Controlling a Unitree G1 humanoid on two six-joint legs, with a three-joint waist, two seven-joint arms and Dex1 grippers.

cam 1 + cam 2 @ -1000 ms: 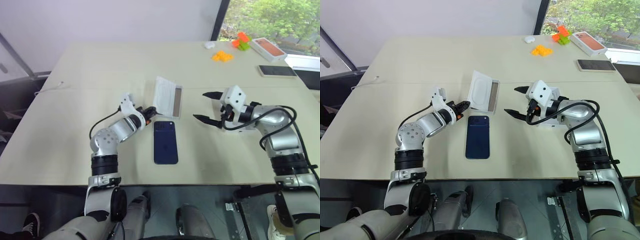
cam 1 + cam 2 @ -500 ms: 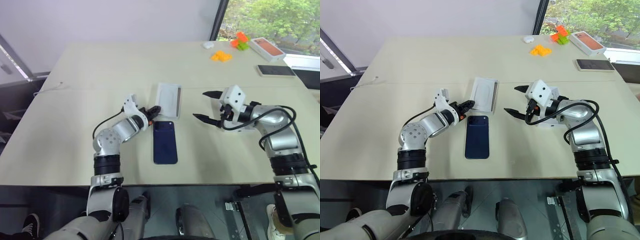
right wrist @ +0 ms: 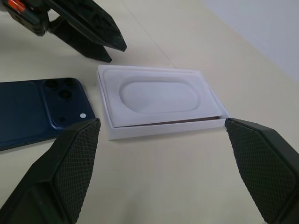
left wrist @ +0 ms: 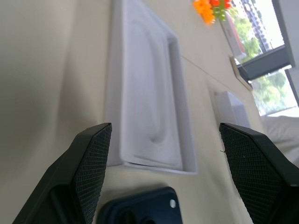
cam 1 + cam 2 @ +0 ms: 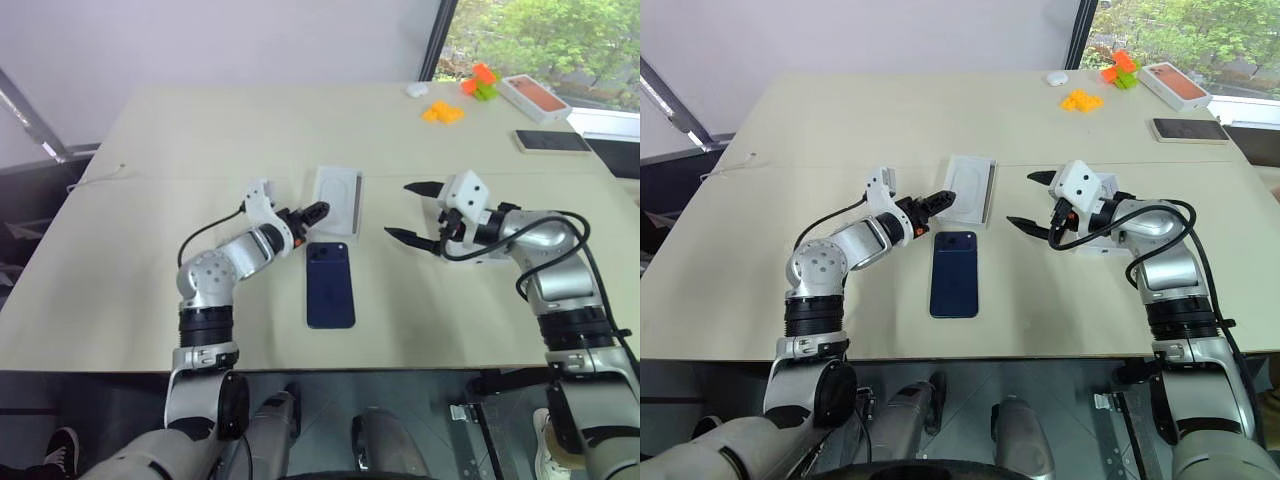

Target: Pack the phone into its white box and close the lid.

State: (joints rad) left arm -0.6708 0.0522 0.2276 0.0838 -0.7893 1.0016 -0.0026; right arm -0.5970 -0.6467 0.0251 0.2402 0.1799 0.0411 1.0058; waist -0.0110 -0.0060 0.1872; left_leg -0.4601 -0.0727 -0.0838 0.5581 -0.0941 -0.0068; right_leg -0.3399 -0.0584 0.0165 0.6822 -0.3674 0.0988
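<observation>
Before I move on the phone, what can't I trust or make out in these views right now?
- Phone: cut off by left wrist view's bottom edge.
- Left gripper open, right gripper open: clearance above the table unclear from head views.

No readable text, labels or numbers on anything here

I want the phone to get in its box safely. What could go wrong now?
The phone lies flat on the table, so the black fingers may slip on its glossy back. The white box sits loose just past the phone, and the open left gripper beside it could nudge it. The open right gripper hangs close too, so the arms might bump.
</observation>
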